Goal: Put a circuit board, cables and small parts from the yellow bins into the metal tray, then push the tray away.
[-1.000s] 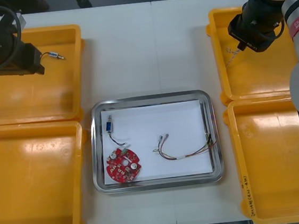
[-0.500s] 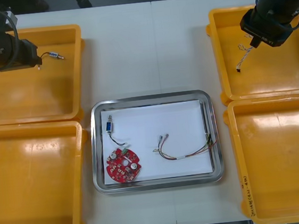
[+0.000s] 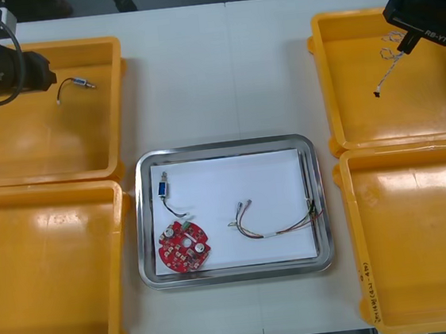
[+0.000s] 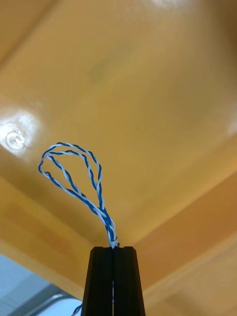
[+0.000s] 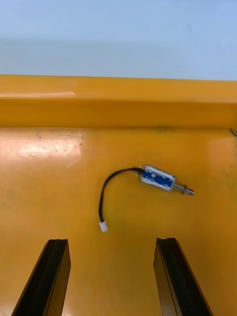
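Left tool (image 5: pixel 111 242) spread, right tool (image 4: pixel 113 248) clamped.

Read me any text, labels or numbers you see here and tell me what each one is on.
"RB-Y1": on the right gripper, which holds the blue and white cable.
Dark marks on the near right yellow bin, along its rim: too small to read.

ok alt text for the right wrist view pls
The right gripper, its black fingers shut, holds a twisted blue and white cable whose loop stands out past the fingertips. Behind the loop is the glossy floor of a yellow bin.
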You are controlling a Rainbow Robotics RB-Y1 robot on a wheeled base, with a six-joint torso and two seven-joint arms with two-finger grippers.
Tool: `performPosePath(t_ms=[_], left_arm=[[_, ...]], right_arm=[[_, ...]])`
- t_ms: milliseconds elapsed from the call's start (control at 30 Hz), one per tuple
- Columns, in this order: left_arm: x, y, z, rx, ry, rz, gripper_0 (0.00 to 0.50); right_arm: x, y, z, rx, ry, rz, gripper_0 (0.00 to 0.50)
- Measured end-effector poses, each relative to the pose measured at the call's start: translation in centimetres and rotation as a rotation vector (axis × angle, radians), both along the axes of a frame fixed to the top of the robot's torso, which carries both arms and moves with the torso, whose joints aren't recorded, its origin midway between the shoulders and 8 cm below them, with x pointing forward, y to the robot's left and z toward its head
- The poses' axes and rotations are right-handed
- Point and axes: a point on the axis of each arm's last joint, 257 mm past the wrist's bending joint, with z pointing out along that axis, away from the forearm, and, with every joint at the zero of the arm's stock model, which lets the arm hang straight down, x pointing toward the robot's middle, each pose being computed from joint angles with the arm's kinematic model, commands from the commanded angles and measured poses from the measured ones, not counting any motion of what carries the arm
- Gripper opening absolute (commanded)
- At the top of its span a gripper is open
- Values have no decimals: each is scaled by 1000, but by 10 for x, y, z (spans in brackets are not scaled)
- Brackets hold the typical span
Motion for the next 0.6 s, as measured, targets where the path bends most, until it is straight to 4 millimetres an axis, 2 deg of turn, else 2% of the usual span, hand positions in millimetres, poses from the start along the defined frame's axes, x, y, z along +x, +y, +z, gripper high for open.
performPosePath(t_ms=[133,300,467,600], left_arm=[[11,11,-2,11,-45,4,500],[20,11,-9,49,-84,-15,500],[26,9,-18,58,-101,-20,500],[31,9,-22,59,-124,-20,500]], right_arm=[[-12,-6,13,-11,13,26,0],[-10,-19,34,-60,-87,45,0],[-15,-25,37,-112,-130,138,0],[-17,-21,43,-122,-170,185,0]])
